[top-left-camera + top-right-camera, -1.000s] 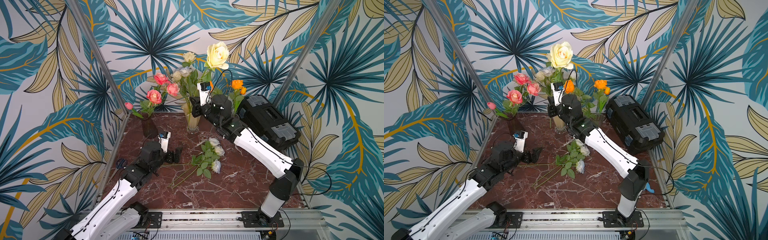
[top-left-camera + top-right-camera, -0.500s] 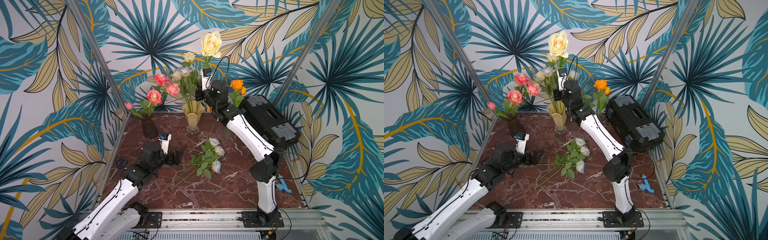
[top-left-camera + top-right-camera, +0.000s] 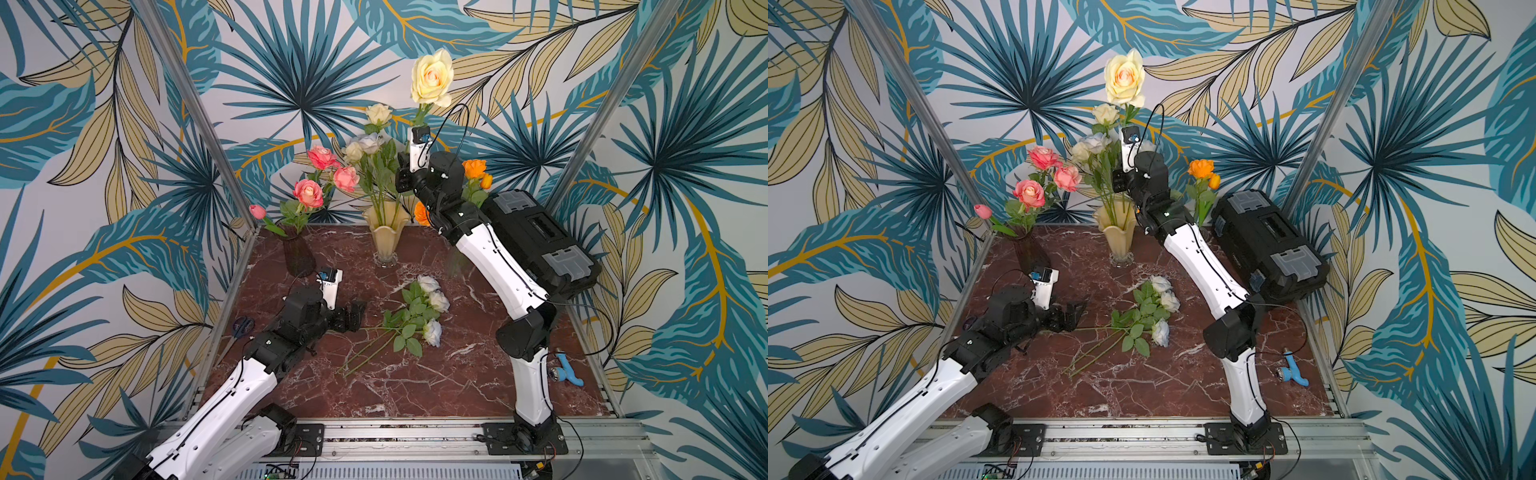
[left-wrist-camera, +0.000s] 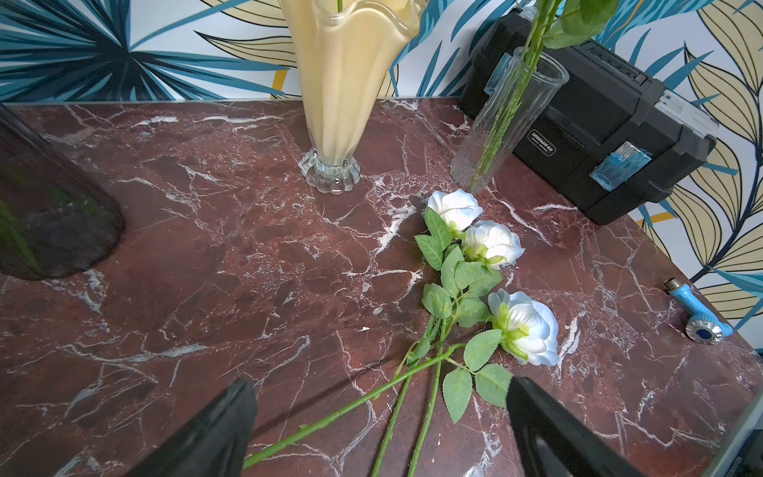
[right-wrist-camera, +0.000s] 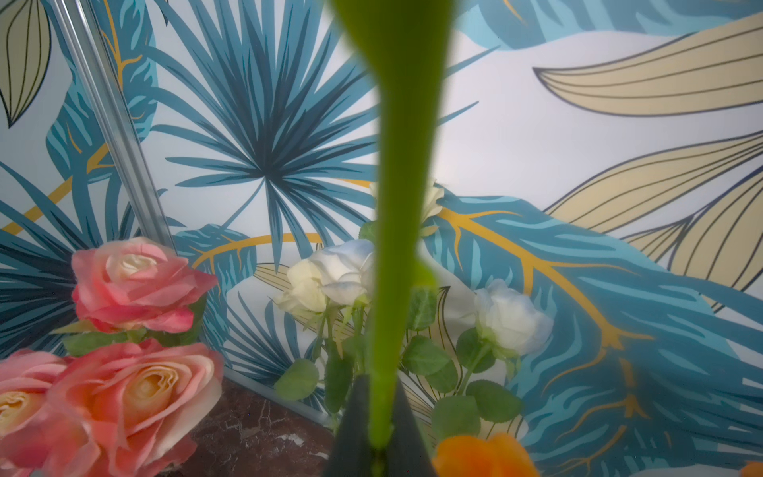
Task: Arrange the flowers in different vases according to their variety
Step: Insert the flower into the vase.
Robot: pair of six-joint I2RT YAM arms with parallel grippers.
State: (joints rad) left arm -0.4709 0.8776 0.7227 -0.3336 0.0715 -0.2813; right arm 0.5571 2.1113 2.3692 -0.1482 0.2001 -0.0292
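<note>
**Right hand holds a pale yellow rose above the cream-yellow vase**

The right hand (image 5: 380,437) is clamped tight on the green stem (image 5: 398,247) of a large pale yellow rose (image 3: 431,77). The rose is held upright, bloom topmost, above and slightly to the right arm's side of the cream-yellow ruffled vase (image 3: 386,237). That vase already holds cream and pale-blue roses (image 3: 368,143).

On the left arm's side of it, the dark purple vase (image 3: 298,257) holds pink roses (image 3: 308,193) and a pink tulip bud (image 3: 257,211). On the opposite side, the clear glass cylinder (image 4: 503,124) holds orange flowers (image 3: 474,168).

Three white roses (image 4: 491,243) lie flat on the tabletop (image 3: 415,382) in front of the cream-yellow ruffled vase, their stems crossing. The left hand (image 3: 358,318) is spread wide and empty. It sits low over the tabletop and points at those stems.
</note>
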